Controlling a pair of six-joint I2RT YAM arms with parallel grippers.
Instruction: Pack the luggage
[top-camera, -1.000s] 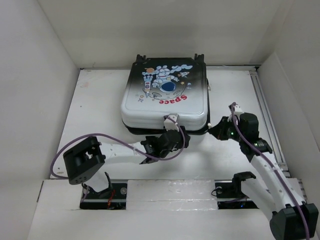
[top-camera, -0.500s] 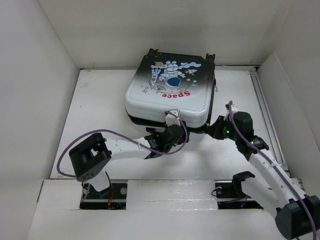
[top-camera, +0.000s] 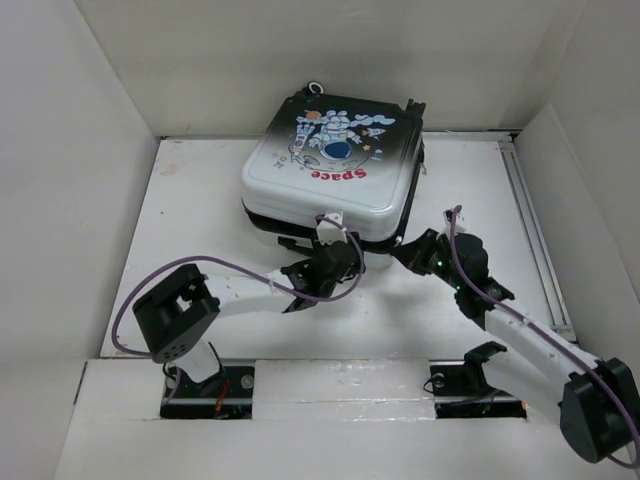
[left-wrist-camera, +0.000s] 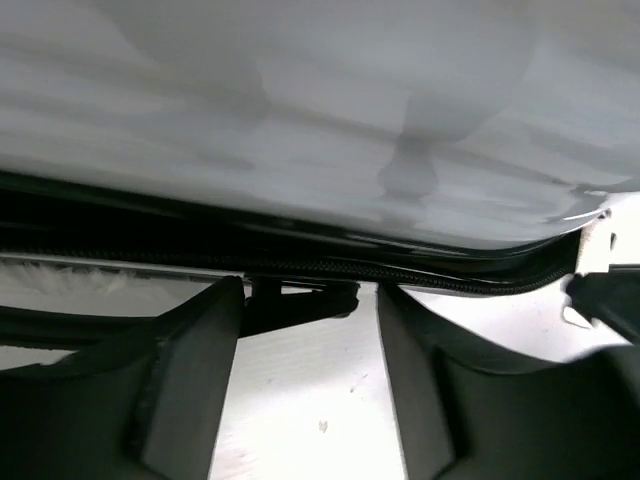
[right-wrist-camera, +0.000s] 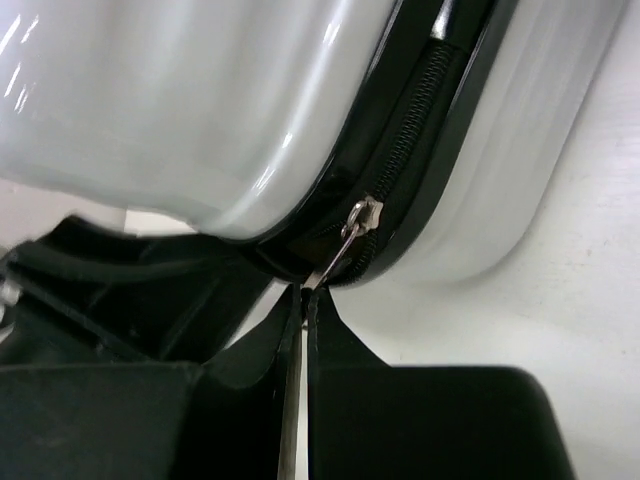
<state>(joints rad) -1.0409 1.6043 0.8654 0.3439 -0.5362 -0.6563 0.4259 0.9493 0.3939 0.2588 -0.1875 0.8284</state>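
— Where is the luggage (top-camera: 330, 170)?
— Shut and flat at the back of the white surface (top-camera: 200, 230). Your left fingers (left-wrist-camera: 190, 370) stand parted at its near edge, gripping nothing; your right fingers (right-wrist-camera: 345, 345) pinch the zipper pull (right-wrist-camera: 345, 242) at the near-right corner.

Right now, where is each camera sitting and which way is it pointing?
Top: above and behind the arms, looking down at the table and luggage; both arms show.
Left wrist: low by the table, facing the luggage's near edge; the open left gripper frames it.
Right wrist: low at the near right corner, facing the zip seam; the right gripper pinches the zipper pull.
Both wrist views share the zip seam.
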